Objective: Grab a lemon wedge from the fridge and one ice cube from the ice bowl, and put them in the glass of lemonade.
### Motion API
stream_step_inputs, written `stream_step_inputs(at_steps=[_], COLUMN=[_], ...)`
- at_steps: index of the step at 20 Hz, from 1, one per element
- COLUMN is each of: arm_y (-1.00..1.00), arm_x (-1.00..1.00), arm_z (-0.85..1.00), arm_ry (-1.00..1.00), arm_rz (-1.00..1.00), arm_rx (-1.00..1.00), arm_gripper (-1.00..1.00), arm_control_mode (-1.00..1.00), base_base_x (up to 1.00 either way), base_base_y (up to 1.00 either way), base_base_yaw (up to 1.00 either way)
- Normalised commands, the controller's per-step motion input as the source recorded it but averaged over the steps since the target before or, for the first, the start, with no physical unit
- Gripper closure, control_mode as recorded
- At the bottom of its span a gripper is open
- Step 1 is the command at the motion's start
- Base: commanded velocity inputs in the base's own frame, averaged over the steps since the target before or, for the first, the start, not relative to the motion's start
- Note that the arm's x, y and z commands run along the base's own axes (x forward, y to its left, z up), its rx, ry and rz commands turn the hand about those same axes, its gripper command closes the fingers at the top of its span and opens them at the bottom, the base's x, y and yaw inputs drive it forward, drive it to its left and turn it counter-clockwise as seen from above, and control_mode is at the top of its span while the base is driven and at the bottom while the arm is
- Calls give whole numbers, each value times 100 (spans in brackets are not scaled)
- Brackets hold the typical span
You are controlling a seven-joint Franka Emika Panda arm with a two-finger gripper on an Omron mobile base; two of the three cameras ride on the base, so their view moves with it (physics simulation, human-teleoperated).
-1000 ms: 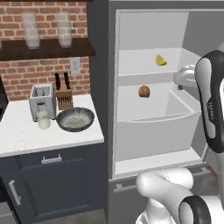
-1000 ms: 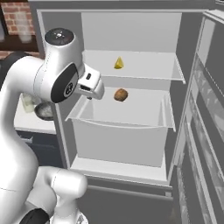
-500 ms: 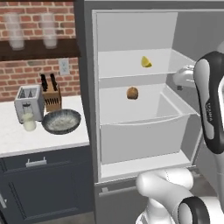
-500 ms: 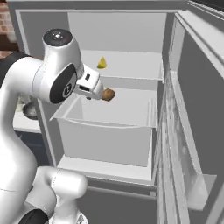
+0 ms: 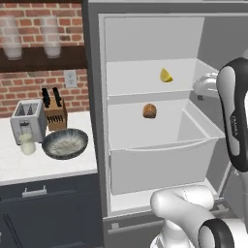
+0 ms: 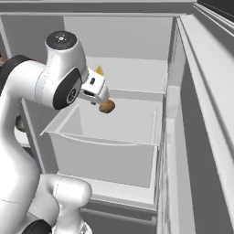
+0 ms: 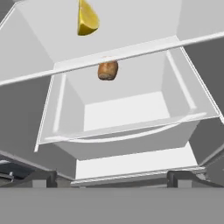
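Lemon step — fridge (image 5: 94,121) is open, the lemon wedge (image 5: 165,75) sits mid upper shelf, above the brown lump (image 5: 149,111). Gripper (image 7: 111,178) spread wide, empty — I'd say it needs to rise and reach in.

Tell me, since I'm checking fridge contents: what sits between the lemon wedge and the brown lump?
A white shelf separates lemon wedge above from brown lump below, in the left base view.

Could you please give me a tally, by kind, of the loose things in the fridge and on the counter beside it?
Food in the fridge: 2, the lemon wedge and a brown lump
Bowls: 1, the ice bowl
Drinks: 1, the glass of lemonade
Appliances: 1, a toaster
Knife blocks: 1
Total: 6
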Motion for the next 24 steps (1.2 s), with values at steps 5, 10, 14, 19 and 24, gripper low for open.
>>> stream_step_inputs(at_steps=[5, 10, 14, 19, 24], arm_y=[0, -6, 6, 28, 3], arm_x=[0, -13, 17, 53, 62], arm_z=[0, 43, 45, 21, 1], arm_ry=[0, -29, -20, -13, -2], arm_rz=[0, 0, 0, 0, 0], arm_rx=[0, 0, 0, 0, 0], arm_gripper=[-100, -100, -100, -100, -100], arm_control_mode=[100, -100, -100, -100, -100], base_base_x=[0, 0, 0, 0, 0], base_base_y=[-31, 0, 0, 0, 0], base_base_yaw=[4, 0, 0, 0, 0])
